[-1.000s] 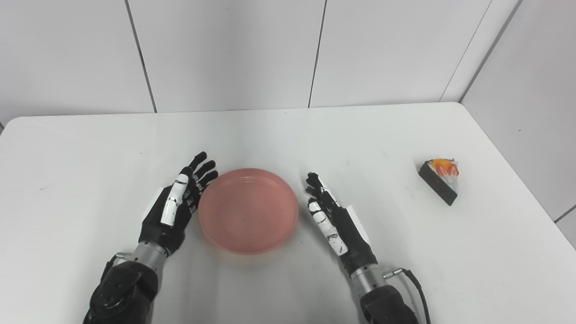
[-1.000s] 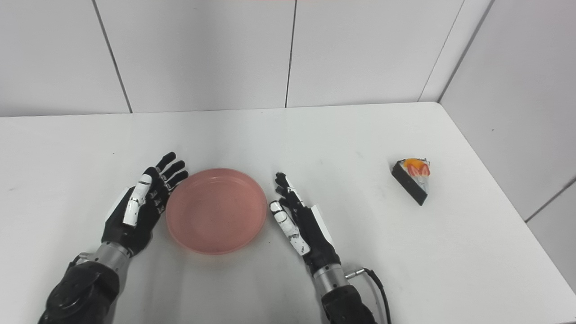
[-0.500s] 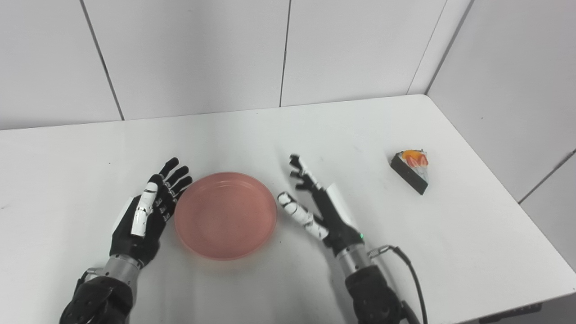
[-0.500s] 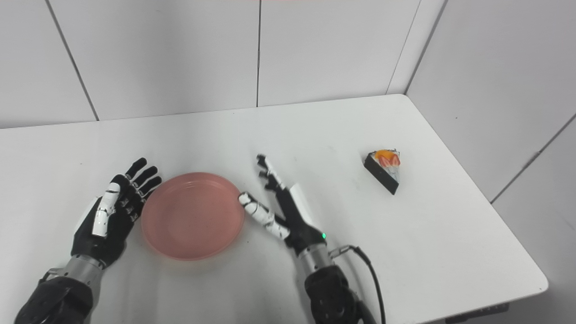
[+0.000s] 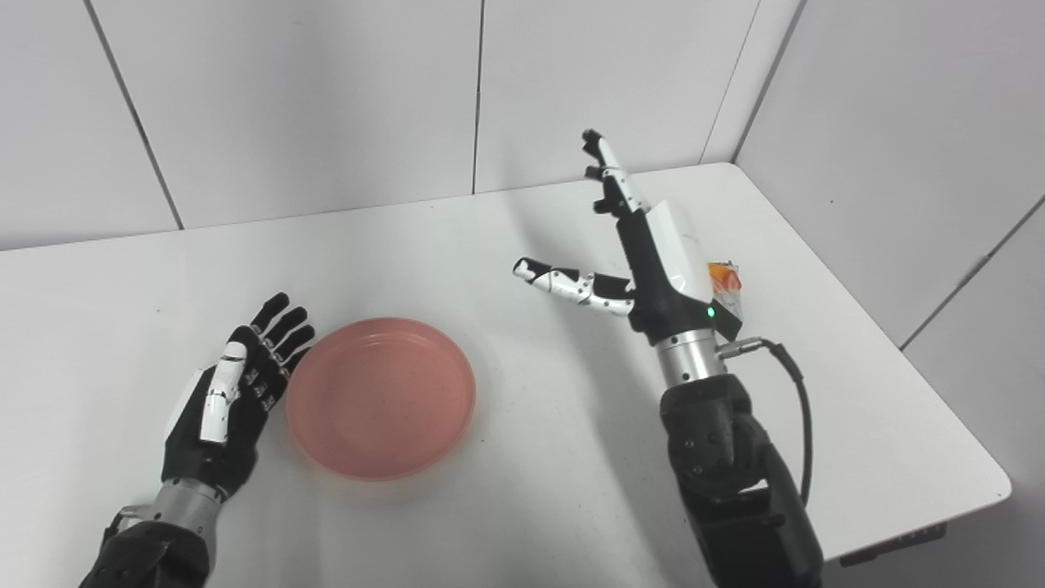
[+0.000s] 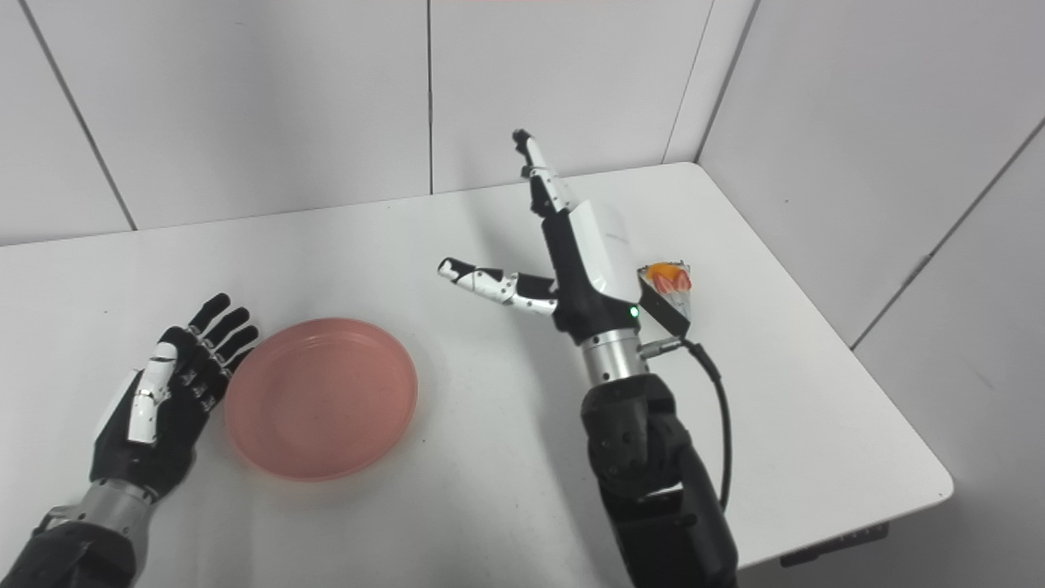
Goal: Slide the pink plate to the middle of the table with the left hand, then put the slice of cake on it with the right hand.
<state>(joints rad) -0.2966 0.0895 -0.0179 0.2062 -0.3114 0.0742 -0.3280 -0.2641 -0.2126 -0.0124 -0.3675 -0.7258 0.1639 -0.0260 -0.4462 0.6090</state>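
Observation:
The pink plate (image 5: 380, 396) lies flat on the white table, left of the middle. My left hand (image 5: 229, 400) rests open beside the plate's left rim, fingers straight, touching or nearly touching it. My right hand (image 5: 641, 257) is raised well above the table, open, with thumb spread to the left and fingers pointing up. The slice of cake (image 6: 668, 288), dark with white icing and red-orange fruit on top, sits on the table at the right; my right hand partly hides it in both views. The hand holds nothing.
The white table (image 5: 506, 245) ends in a rounded front right corner (image 5: 992, 482). White wall panels stand behind it and along its right side. A black cable (image 5: 796, 400) hangs from my right wrist.
My right hand has lifted off the table beside the plate and swung up and to the right, toward the cake. The camera has turned right. The plate and left hand have stayed put.

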